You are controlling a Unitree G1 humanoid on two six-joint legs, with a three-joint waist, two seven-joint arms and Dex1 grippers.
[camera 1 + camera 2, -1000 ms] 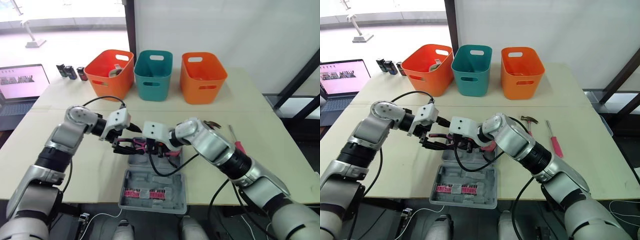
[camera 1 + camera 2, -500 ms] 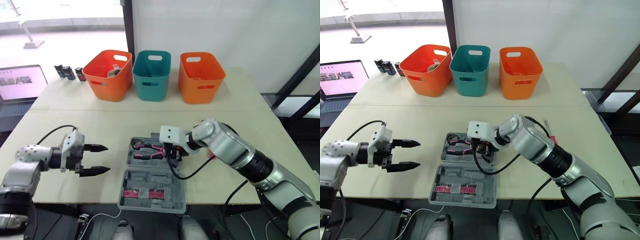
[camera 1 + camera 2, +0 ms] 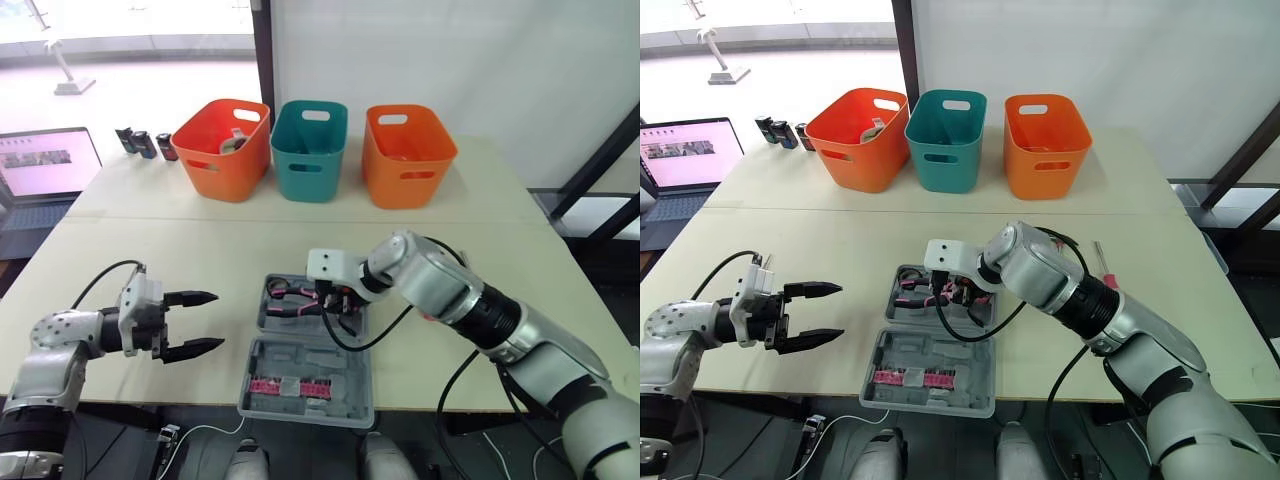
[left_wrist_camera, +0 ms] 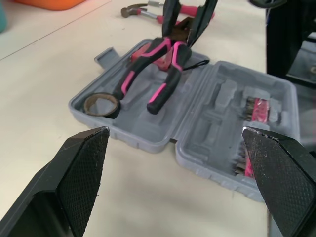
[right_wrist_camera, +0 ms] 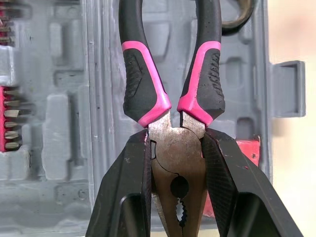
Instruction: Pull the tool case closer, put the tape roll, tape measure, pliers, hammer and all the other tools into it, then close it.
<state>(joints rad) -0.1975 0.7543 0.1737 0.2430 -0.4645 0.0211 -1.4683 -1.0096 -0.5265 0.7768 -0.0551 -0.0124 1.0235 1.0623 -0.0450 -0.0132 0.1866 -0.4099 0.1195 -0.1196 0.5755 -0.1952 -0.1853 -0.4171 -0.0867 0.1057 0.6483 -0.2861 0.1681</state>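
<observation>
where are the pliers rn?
In the left eye view, mid-table: pliers over the far half of the tool case, head clamped by the right gripper, handles toward the robot's left, near the tape roll.

Silver-grey arm shells (image 3: 440,290), black joint bands (image 3: 492,313), white wrist blocks (image 3: 328,266), looping black cables (image 3: 100,277); the left gripper (image 3: 218,320) has black fingers (image 4: 81,168) with a cross-hatched texture.

L gripper (image 3: 205,320) wide open, arm low; R gripper (image 5: 175,143) clamped on pliers (image 5: 139,89).

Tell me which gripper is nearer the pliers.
Right. The right gripper grips the pliers by the head, over the tool case. The left gripper hangs open above the table, off to the case's left.
</observation>
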